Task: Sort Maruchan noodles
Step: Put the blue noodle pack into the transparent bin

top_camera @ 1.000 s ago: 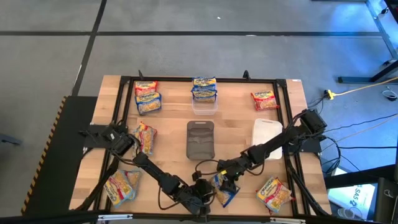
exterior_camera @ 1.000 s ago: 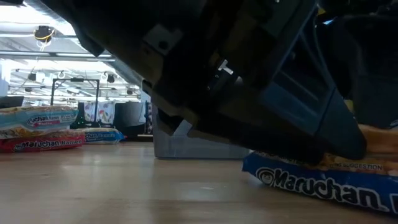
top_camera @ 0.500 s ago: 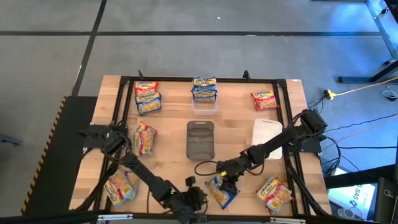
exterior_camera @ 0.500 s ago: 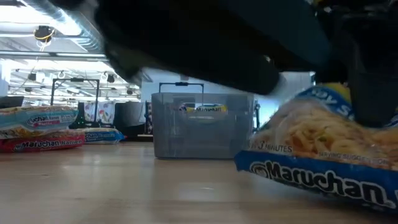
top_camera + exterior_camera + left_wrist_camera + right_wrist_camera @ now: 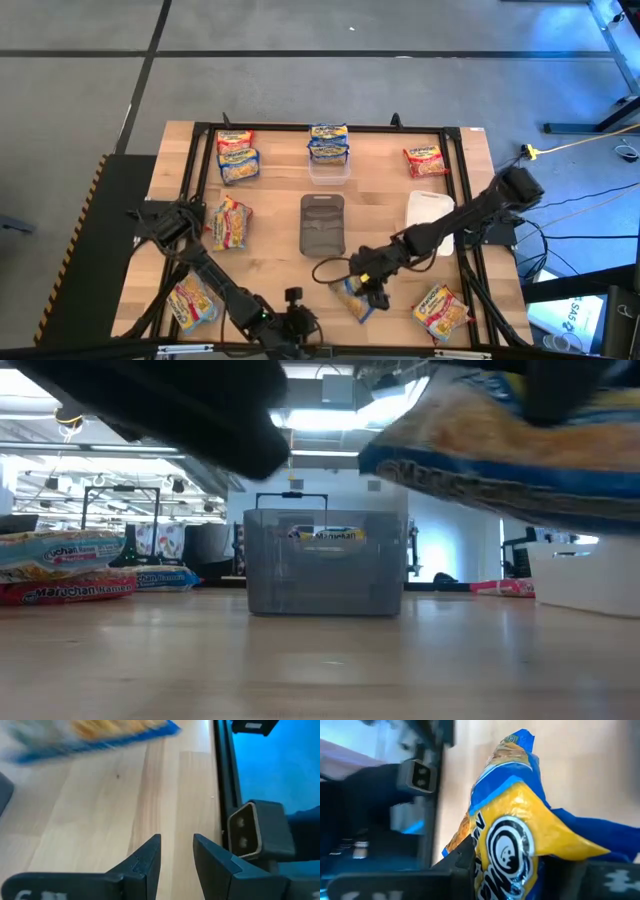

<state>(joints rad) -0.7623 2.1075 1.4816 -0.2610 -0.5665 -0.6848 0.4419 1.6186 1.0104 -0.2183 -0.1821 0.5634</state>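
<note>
The right gripper (image 5: 366,291) pinches 1 blue packet (image 5: 352,298) by its end, lifted off the table near the front edge. Held so, it could slip out. The left gripper (image 5: 176,851) waits, fingers apart, empty.

Grey concrete floor (image 5: 300,85) surrounds the table; ceiling lights (image 5: 335,390) glow overhead.

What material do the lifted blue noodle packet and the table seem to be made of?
The blue Maruchan packet held by the right gripper looks like thin glossy plastic film: it creases and shines. The table appears to be pale wood planks, matte, with visible grain and seams.
</note>
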